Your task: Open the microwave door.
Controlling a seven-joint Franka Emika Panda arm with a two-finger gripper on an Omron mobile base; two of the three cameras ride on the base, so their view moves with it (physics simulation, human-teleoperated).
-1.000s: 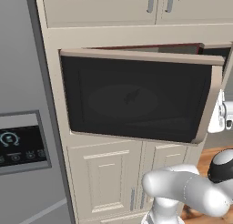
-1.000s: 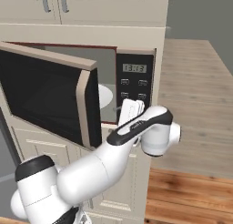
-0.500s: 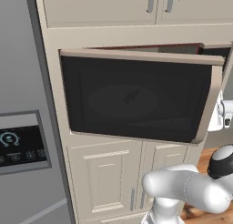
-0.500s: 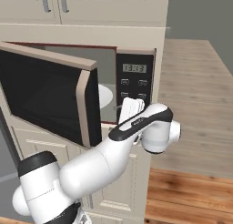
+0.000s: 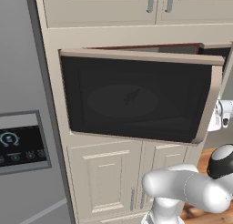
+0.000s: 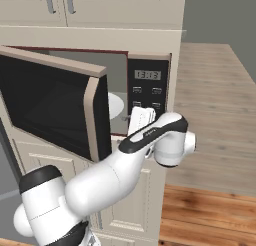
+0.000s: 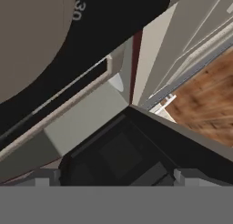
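Microwave (image 6: pixel 145 90): built into a beige cabinet column, below a pair of upper cabinet doors (image 5: pixel 150 4) and above two panelled lower cabinet doors (image 5: pixel 104 182). Cavity is grey, with part of a white turntable plate (image 6: pixel 115 105) showing past the door edge in the right base view. Black control panel (image 6: pixel 147 92) with digital display sits on the cavity's right side.

Microwave door (image 5: pixel 136 98): dark tinted glass in a beige frame, hinged on the left, swung partly open so its free edge stands out from the cabinet face. Curved beige handle bar (image 6: pixel 93 119) runs down that free edge.

Gripper (image 6: pixel 140 121): white, raised in front of the lower control panel, just right of the door's free edge and apart from the handle. In the hand view the dark door and the beige bar lie close above the camera; the fingertips show at the lower left and lower right, spread wide apart with nothing between them.

Refrigerator (image 5: pixel 20 127): grey, left of the cabinet column, carrying a small black display (image 5: pixel 22 145).

Floor (image 6: pixel 215 205): wood planks, to the right.
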